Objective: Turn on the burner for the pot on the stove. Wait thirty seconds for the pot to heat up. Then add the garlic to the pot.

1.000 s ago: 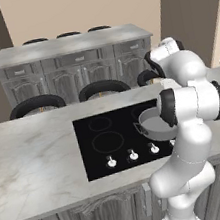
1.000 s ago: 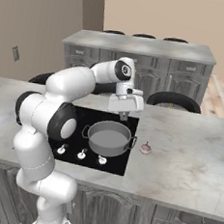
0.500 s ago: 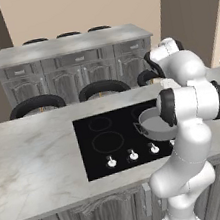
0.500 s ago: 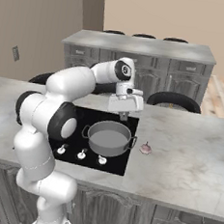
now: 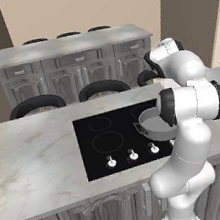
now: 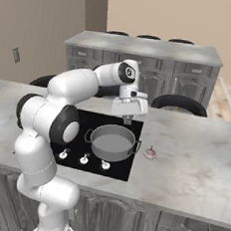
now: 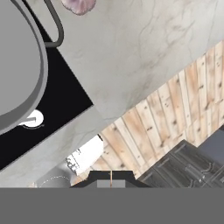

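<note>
The grey pot [image 6: 112,141] stands on the front right ring of the black stove [image 6: 84,123], with its two loop handles out to the sides. The pinkish garlic [image 6: 150,153] lies on the marble just right of the pot. My gripper [image 6: 128,119] hangs shut and empty above the pot's far rim. In the hand view the shut gripper [image 7: 110,176] points down, the pot [image 7: 17,65] sits at the left, and the garlic [image 7: 78,5] lies at the top edge beside a pot handle. From the left base view my arm hides part of the pot [image 5: 151,125] on the stove [image 5: 107,143].
Three white knobs [image 6: 83,159] line the stove's front edge, and one knob [image 7: 33,118] peeks out beside the pot. Marble counter [image 6: 198,155] stretches right of the garlic. Dark stools [image 6: 179,102] stand behind the island, with grey cabinets [image 5: 75,72] beyond.
</note>
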Controlling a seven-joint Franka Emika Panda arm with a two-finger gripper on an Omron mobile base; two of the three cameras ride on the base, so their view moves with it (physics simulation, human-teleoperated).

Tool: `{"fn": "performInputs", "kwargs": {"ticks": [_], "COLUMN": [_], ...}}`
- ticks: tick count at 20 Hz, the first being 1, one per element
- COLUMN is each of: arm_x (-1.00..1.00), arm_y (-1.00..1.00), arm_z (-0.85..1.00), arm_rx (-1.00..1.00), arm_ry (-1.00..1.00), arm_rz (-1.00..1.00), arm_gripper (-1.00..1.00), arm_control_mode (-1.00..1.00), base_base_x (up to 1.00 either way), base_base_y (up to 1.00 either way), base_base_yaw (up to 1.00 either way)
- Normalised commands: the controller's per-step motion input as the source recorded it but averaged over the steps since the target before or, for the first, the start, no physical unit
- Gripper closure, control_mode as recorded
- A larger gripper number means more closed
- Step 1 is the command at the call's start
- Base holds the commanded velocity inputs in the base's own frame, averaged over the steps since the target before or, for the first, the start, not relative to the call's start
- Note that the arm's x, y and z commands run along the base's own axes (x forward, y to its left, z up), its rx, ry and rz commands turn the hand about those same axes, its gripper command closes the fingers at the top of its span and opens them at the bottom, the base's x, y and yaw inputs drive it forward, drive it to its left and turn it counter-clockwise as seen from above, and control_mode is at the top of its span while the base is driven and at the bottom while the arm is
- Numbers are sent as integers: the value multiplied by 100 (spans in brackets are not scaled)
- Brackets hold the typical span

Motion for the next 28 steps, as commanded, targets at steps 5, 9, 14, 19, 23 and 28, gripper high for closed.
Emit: {"fn": "performInputs", "kwargs": {"ticks": [5, 9, 14, 19, 23, 28], "arm_x": [0, 0, 0, 0, 0, 0], "arm_y": [0, 0, 0, 0, 0, 0], "arm_z": [0, 0, 0, 0, 0, 0], "arm_rx": [0, 0, 0, 0, 0, 0], "arm_ry": [1, 1, 1, 0, 1, 0], "arm_rz": [0, 0, 0, 0, 0, 0], "arm_gripper": [100, 100, 100, 100, 100, 100], "arm_control_mode": [-100, -100, -100, -100, -100, -100], "base_base_x": [0, 0, 0, 0, 0, 0], "base_base_y": [0, 0, 0, 0, 0, 0], "base_base_yaw": [0, 0, 0, 0, 0, 0]}}
